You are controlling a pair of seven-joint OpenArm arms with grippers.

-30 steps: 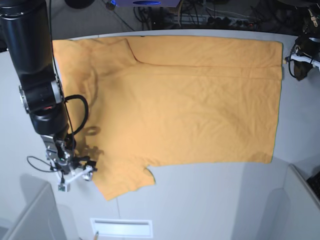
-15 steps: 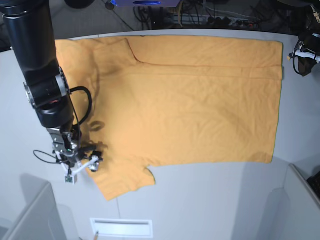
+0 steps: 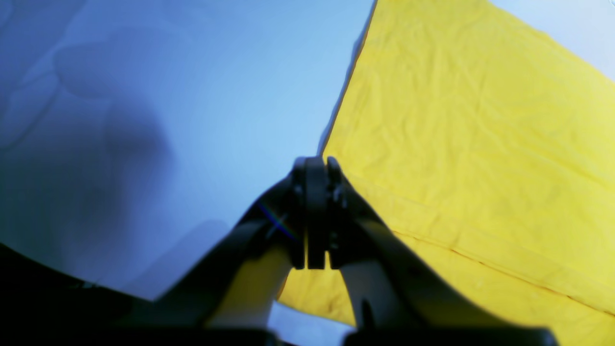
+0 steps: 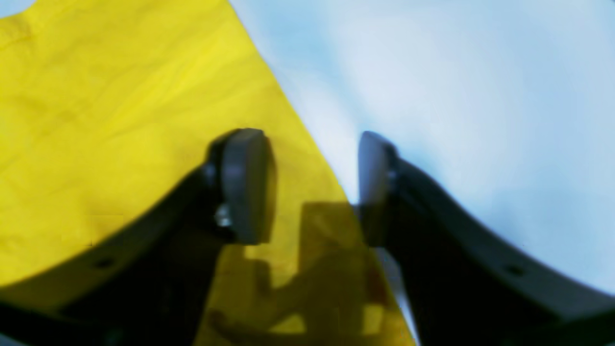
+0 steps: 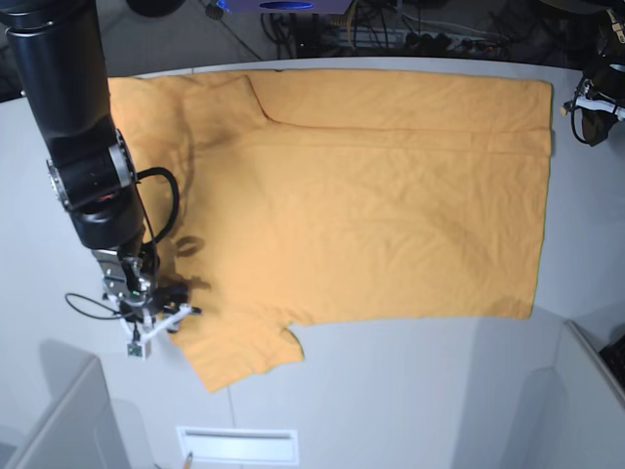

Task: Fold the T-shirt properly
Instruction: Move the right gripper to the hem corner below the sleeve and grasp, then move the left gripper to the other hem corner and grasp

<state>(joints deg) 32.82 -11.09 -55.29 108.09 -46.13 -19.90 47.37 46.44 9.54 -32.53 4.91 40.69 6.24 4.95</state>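
The light-orange T-shirt (image 5: 371, 195) lies spread flat on the grey table (image 5: 410, 391), sleeves toward the left and hem toward the right. My right gripper (image 5: 166, 318) is open at the near-left sleeve. In the right wrist view the gripper (image 4: 310, 187) straddles the sleeve's edge (image 4: 120, 96), one finger (image 4: 245, 182) over the cloth and the other over bare table. My left gripper (image 5: 589, 103) is at the far right, by the shirt's hem corner. In the left wrist view it (image 3: 314, 166) is shut and empty, beside the shirt's edge (image 3: 480, 144).
Grey partition panels stand at the front left (image 5: 59, 420) and front right (image 5: 586, 391). A white slot (image 5: 237, 445) sits at the table's front edge. Cables and gear (image 5: 410, 29) lie behind the table.
My right arm has moved right and slightly away from the front edge, bringing its gripper onto the near-left sleeve's edge. My left gripper shifted slightly to the right.
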